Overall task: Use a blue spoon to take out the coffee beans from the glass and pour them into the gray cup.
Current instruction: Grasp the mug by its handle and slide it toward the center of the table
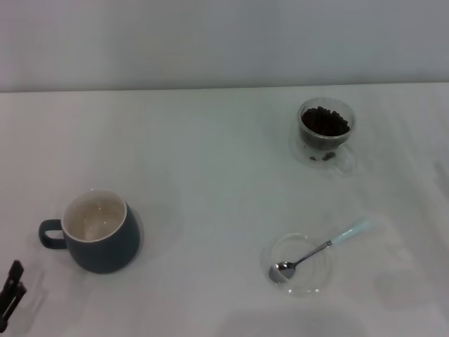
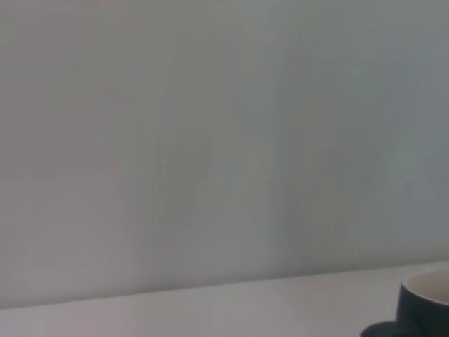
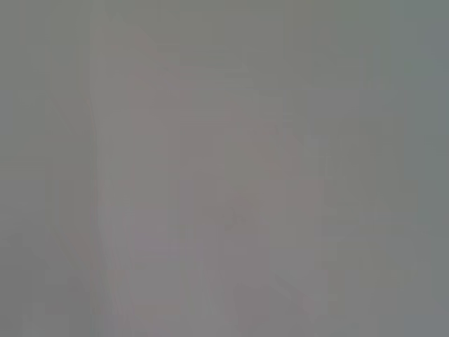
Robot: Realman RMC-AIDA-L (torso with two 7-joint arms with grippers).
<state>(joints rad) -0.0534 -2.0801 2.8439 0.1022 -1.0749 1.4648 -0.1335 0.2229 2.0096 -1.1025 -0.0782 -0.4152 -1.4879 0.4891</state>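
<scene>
One pincer (image 1: pixel 10 291), left, state unclear; blue spoon (image 1: pixel 316 251) far right on saucer (image 1: pixel 303 286).

- My left hand (image 1: pixel 10 291) sits at the table's (image 1: pixel 210 175) near-left edge, beside the gray cup (image 1: pixel 98 235).
- The blue spoon (image 1: pixel 319 249) lies on a clear saucer (image 1: pixel 300 265).
- The glass (image 1: pixel 326 133) holds coffee beans (image 1: pixel 324 121).

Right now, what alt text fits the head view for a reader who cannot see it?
A white table holds a dark blue-gray ceramic mug at left, a clear glass of coffee beans at far right, and a blue-handled metal spoon resting on a clear saucer. The left gripper sits at the near-left edge.
</scene>
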